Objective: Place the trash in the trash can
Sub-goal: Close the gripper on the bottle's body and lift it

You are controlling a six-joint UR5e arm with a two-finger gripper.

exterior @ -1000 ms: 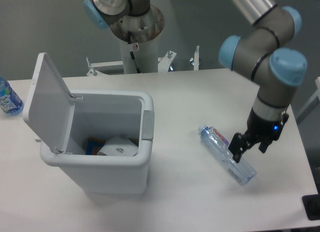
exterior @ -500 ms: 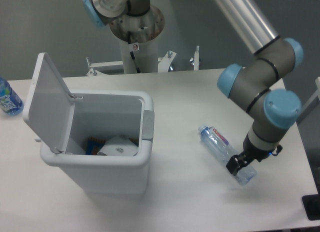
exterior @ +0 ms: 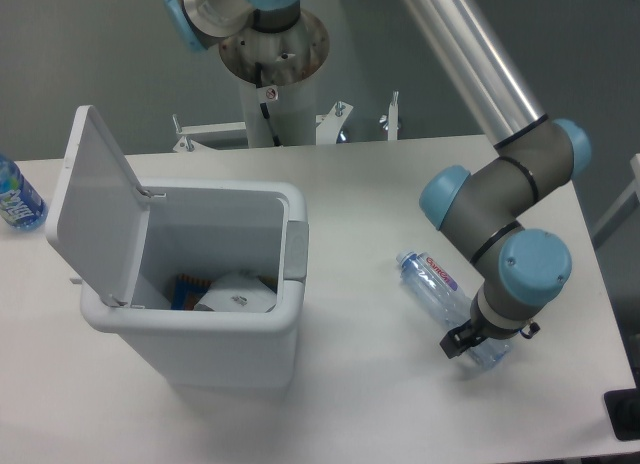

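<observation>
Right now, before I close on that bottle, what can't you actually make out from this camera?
- Gripper: the wrist covers the fingers, so open or shut, and any contact with the crushed bottle, cannot be told.
- The crushed bottle's lower middle is hidden under the wrist.
- Trash can: its front wall hides most of the inside; only a white wad and something blue-orange show.
- Blue-label bottle: cut off by the left edge.

blue-label bottle point(exterior: 17, 196) at table point(exterior: 360, 184) edge
</observation>
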